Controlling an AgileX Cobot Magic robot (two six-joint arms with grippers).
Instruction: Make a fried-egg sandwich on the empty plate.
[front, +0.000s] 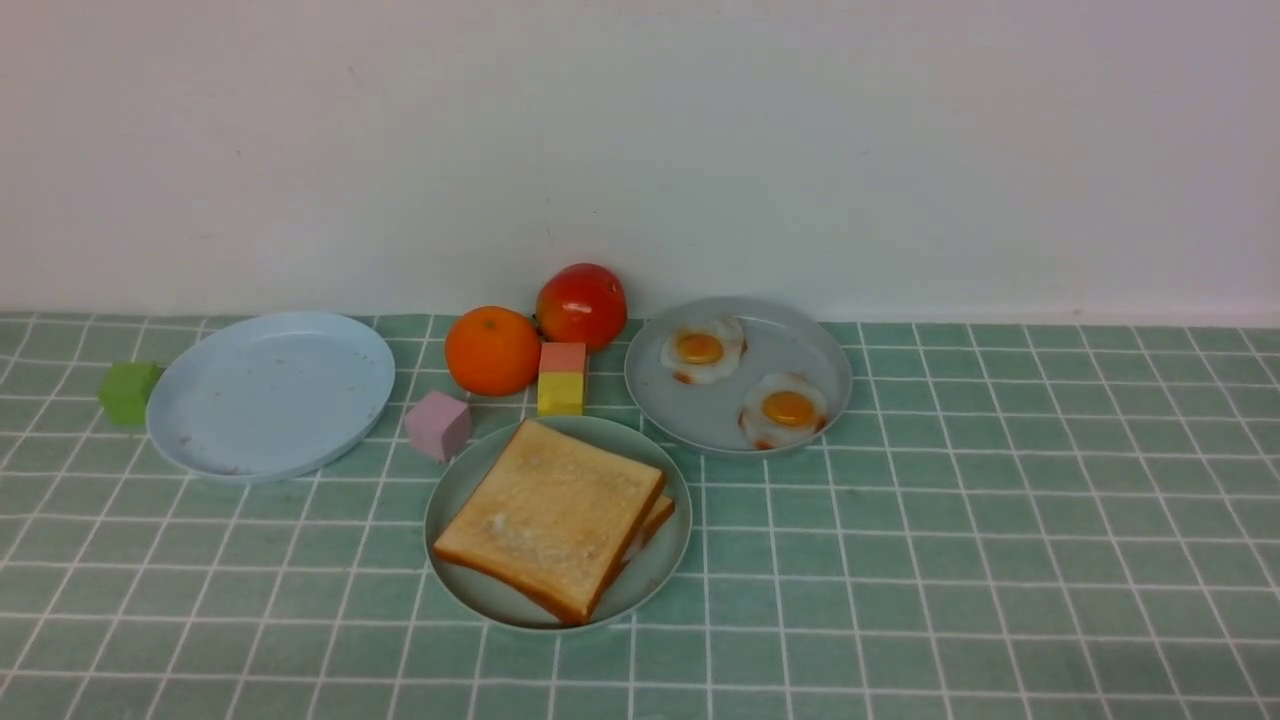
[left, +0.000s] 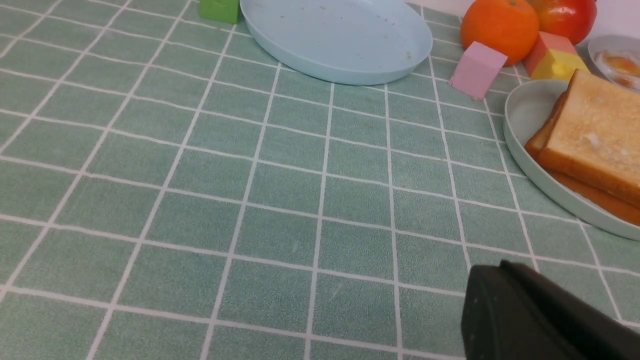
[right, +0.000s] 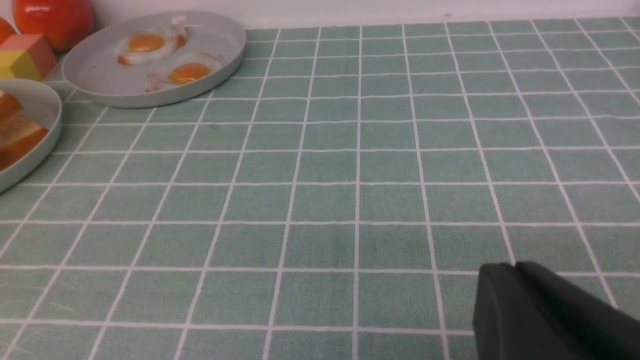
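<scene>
On the mint plate (front: 650, 580), the stacked toast slices (front: 550, 515) could lift together; left end effector (left: 505, 300) is closed, right end effector (right: 515, 300) is closed too.

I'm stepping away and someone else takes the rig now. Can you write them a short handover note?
Left claw: shut, nothing seen in it.
Right claw: over bare cloth, nothing seen in it; shut.
Round pale mint-green plastic plate: two square golden-brown toast slices stacked, the lower one offset. No egg shows between them; one may be hidden.
Round grey plate: two white fried eggs with orange yolks.
Round light-blue plate: bare but for specks.
Left: check under the top slice; if there is no egg, add one.
</scene>
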